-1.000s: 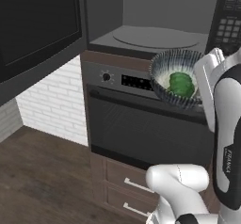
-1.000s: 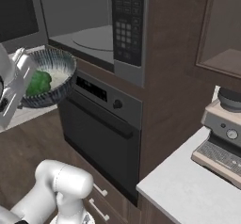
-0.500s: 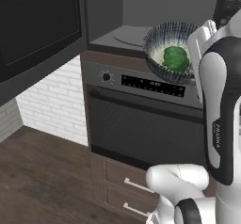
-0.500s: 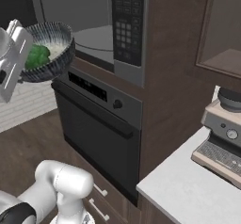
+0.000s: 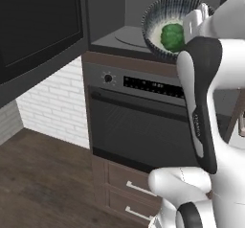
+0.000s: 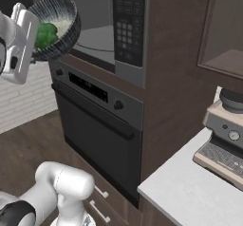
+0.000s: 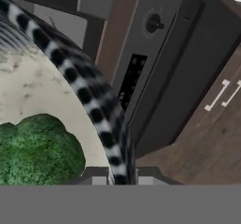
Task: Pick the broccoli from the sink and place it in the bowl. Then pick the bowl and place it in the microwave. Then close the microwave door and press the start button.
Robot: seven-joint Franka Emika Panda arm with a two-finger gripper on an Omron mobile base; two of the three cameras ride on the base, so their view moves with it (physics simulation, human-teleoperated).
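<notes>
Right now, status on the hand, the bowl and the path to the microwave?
Hand shut on bowl rim, bowl held tilted. Broccoli inside it. Bowl level with open microwave cavity; nothing seen in the way.

Bowl [image 5: 158,18]: outside showing glazed ceramic, dark with fine pale stripes; hollow looking pale, speckled, matt
Broccoli [image 5: 172,36]: appearing lumpy, rough, matt green
Oven [image 5: 143,126]: front reading as smooth black glass with a dull sheen, bar handle looking dark and satin
Microwave [image 6: 127,32]: keypad panel showing smooth brushed grey, buttons pale plastic
Cabinet [image 6: 175,78]: presenting dark brown wood grain, matt
Floor [image 5: 43,184]: showing dark wood planks, low sheen
Wall [image 5: 52,102]: looking like white brick, rough, matt
Counter [image 6: 190,196]: appearing smooth pale stone
Coffee machine [image 6: 225,139]: showing brushed metal
</notes>
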